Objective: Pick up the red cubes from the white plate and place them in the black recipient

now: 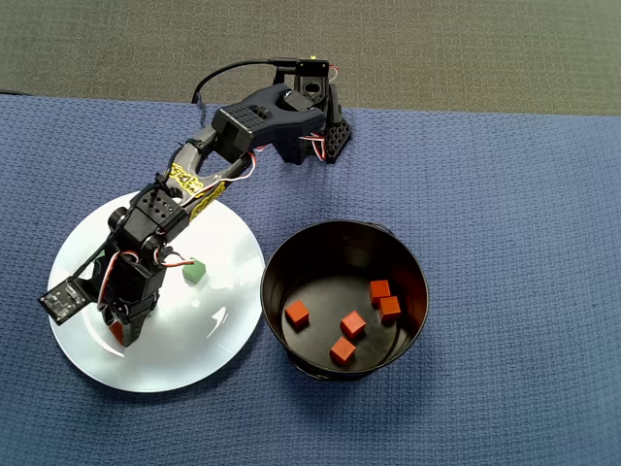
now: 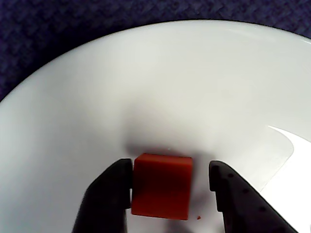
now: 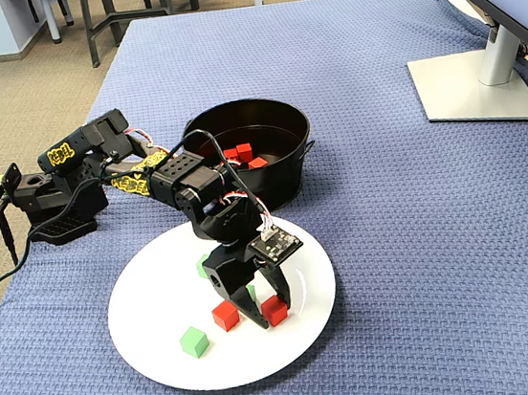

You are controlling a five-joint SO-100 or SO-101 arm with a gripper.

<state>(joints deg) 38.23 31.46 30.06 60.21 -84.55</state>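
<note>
cube (image 2: 161, 185) between open jaws

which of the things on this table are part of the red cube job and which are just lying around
Part of the job:
- red cubes: five in the black bowl, two on the white plate
- one plate cube sits between the hand fingers

Lying about:
- green cubes on the plate
- monitor stand
</note>
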